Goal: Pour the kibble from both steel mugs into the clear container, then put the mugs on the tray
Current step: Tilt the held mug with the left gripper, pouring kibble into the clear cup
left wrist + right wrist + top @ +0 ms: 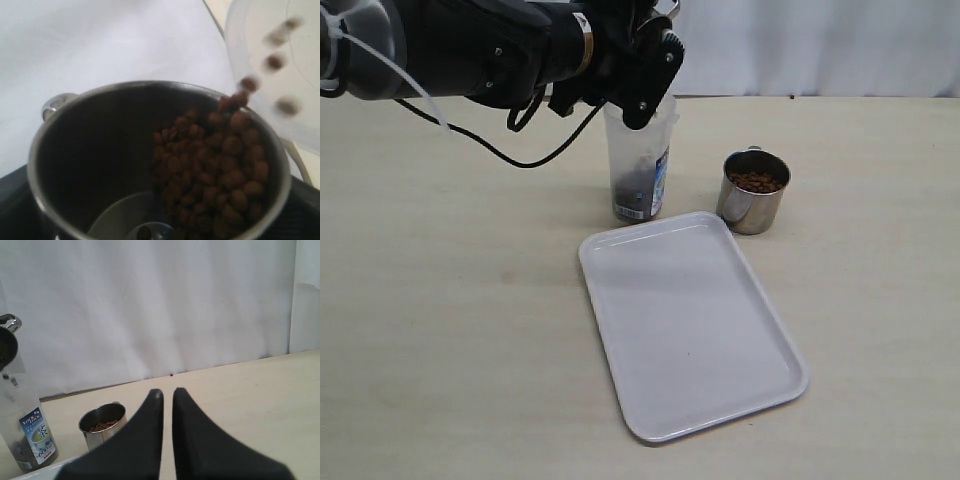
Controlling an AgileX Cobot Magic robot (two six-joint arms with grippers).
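Observation:
My left gripper (642, 82) is shut on one steel mug (100, 150) and holds it tipped over the clear container (642, 175). Kibble (215, 165) lies piled against the mug's lower wall, and a few blurred pellets (275, 62) are falling past the container's rim (260, 75). A dark layer of kibble (630, 185) sits in the container's bottom. The other steel mug (754, 190) stands upright to the right of the container with kibble (757, 181) inside. In front of both lies the white tray (690, 320), with nothing on it. My right gripper (168, 392) is shut, holds nothing, and is out of the exterior view.
A black cable (520, 150) hangs from the left arm over the table to the left of the container. A white wall (150, 305) backs the table's far edge. In the right wrist view the second mug (102, 427) and the labelled container (27, 435) stand ahead of the fingers.

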